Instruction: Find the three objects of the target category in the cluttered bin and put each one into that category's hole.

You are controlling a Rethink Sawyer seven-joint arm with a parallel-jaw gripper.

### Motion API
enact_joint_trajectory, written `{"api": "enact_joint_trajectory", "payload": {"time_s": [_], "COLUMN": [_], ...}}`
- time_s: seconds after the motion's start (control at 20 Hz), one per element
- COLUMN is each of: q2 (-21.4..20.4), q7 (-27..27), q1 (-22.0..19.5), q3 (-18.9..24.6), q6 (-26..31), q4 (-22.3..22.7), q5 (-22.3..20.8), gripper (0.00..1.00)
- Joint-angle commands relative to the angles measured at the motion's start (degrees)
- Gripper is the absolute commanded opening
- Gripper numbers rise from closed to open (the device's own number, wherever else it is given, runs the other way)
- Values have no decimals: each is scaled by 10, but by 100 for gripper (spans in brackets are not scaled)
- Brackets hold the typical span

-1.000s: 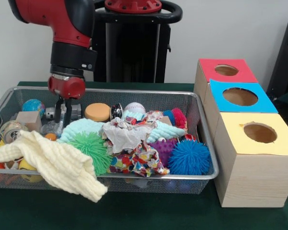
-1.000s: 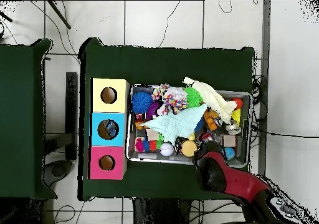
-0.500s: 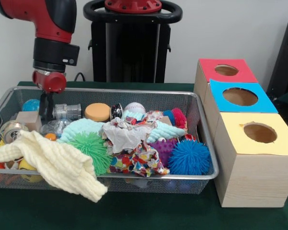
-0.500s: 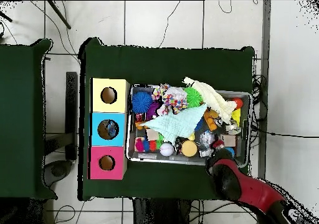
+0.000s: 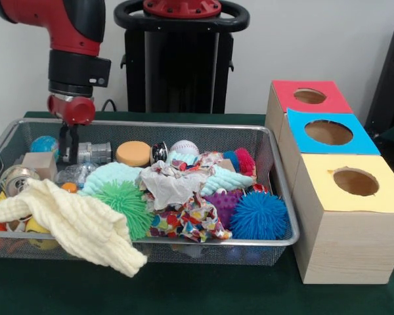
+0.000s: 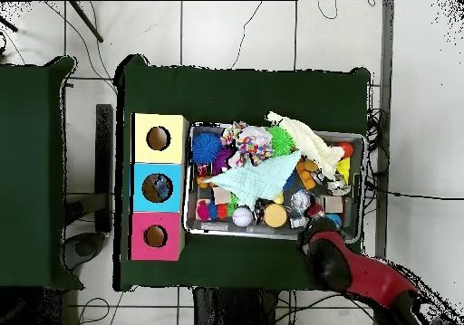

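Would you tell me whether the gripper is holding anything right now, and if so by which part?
It is holding nothing: the gripper hangs low at the bin's back corner beside a clear jar, and no grasp is visible.

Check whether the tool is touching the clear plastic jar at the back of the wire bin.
Cannot tell. In the front view the tool overlaps the clear plastic jar at its left end, hiding any gap; the overhead view is blocked by the arm.

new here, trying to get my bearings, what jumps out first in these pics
A wire mesh bin crammed with toys and cloths, a blue spiky ball at its front corner by the boxes. Beside it stand three wooden boxes with red, blue and yellow holed tops. The red arm's claw hangs over the bin's far corner.
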Motion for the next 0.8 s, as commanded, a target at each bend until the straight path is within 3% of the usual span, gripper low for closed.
{"api": "enact_joint_trajectory", "payload": {"time_s": [0.05, 0.45, 0.8], "q2": [-5, 1, 3], "q7": [55, 78, 62], "q1": [52, 93, 77], "q3": [14, 8, 19], "q6": [22, 19, 27], "q4": [5, -12, -24], "q5": [34, 86, 86], "gripper": [100, 100, 100]}}
